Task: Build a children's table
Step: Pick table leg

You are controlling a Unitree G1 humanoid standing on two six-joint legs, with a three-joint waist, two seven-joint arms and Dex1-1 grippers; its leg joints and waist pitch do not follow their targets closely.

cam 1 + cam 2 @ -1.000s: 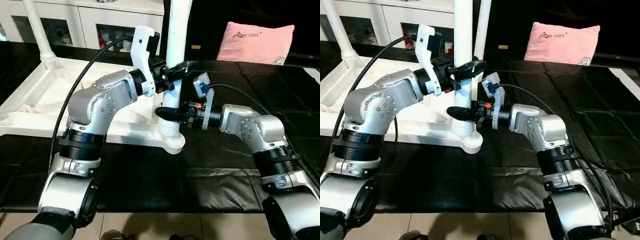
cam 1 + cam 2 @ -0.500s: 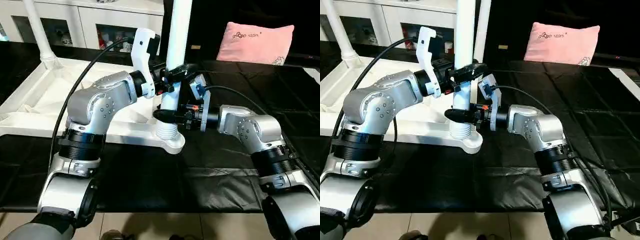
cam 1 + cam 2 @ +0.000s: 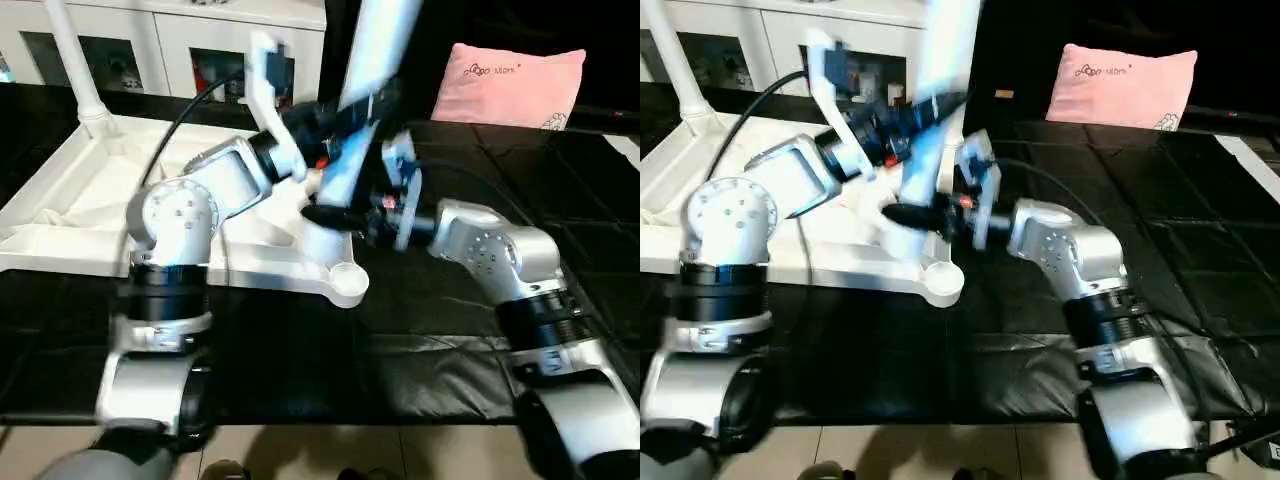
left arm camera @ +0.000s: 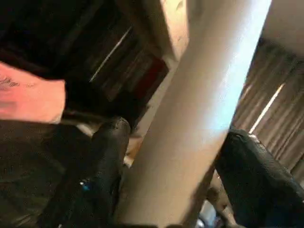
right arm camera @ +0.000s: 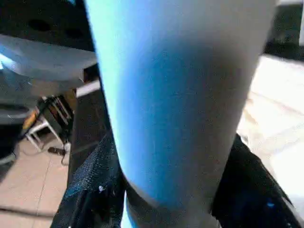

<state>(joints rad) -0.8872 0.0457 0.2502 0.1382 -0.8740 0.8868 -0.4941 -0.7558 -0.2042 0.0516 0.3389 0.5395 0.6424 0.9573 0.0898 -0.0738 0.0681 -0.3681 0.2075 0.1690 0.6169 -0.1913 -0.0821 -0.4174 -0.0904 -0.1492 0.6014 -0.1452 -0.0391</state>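
Reaching the same white leg (image 3: pixel 372 60) from two sides, both end effectors have its tube between their fingers, but only the right one is closed around it. The left end effector (image 4: pixel 166 171) is opening around the leg higher up, one black finger (image 4: pixel 102 161) on each side of the pale tube, the left finger's tip clear of it. The right end effector (image 5: pixel 166 190) clamps the leg lower down, near its foot, its two black fingers (image 5: pixel 92 190) hugging the tube on either side. The leg leans with its top tilted to the right, and its lower end (image 3: pixel 322 225) hangs just above and to the left of the round corner socket (image 3: pixel 347 283) at the near right corner of the tabletop (image 3: pixel 80 190); whether it touches the tabletop rim there cannot be told through the blur. The white tabletop lies upside down on the black-covered bench (image 3: pixel 440 330), stretching away to the left, with its ribbed underside facing up. A second white leg (image 3: pixel 75 65) stands upright in the far left corner socket. A pink pillow (image 3: pixel 515 85) rests at the far right of the bench, well apart from the arms. A white cabinet with glass doors (image 3: pixel 190 40) stands behind the bench on the far left. The silver forearms reach in from both near corners and meet at the leg near the middle.
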